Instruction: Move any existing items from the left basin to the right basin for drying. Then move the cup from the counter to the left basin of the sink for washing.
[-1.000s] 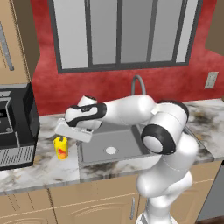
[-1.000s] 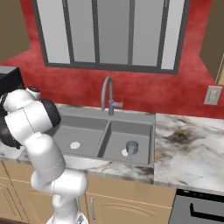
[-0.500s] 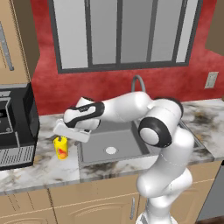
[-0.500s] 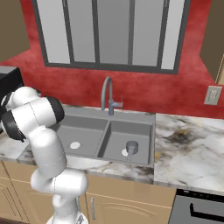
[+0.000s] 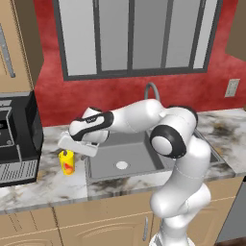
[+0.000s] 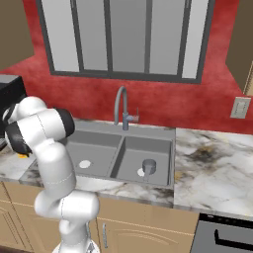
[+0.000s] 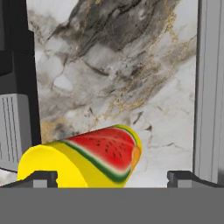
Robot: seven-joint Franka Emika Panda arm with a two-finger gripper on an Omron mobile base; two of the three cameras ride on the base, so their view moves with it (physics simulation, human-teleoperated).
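- The surface [image 5: 43, 187] is white-grey marble with dark brown blotchy veins, running over light wooden cabinets [image 5: 72, 223] along a red wall [image 5: 53, 98] under a wide window [image 5: 132, 36].
- A dark grey sink [image 6: 118, 129] is set into it, with a gooseneck faucet [image 6: 121, 106] at the back (an outlet [image 6: 240, 107] sits on the wall off to the right).
- The left basin [image 6: 94, 148], the wider one, shows a round white drain disc; the right basin [image 6: 158, 155] holds a small grey cup-like item [image 6: 148, 167] beside its drain.
- A dark appliance [image 5: 14, 139] stands on the surface at the far left.
- The cup [image 5: 67, 162], yellow with a watermelon picture on its side, stands upright on the surface between the appliance and the sink's left rim.
- The arm reaches left across the sink, and the hand [image 5: 72, 145] hangs just above the cup.
- In the hand view the fingertips [image 7: 41, 178] are spread wide, the left one over the cup's near end and the right one off to the cup's right, pinching nothing.
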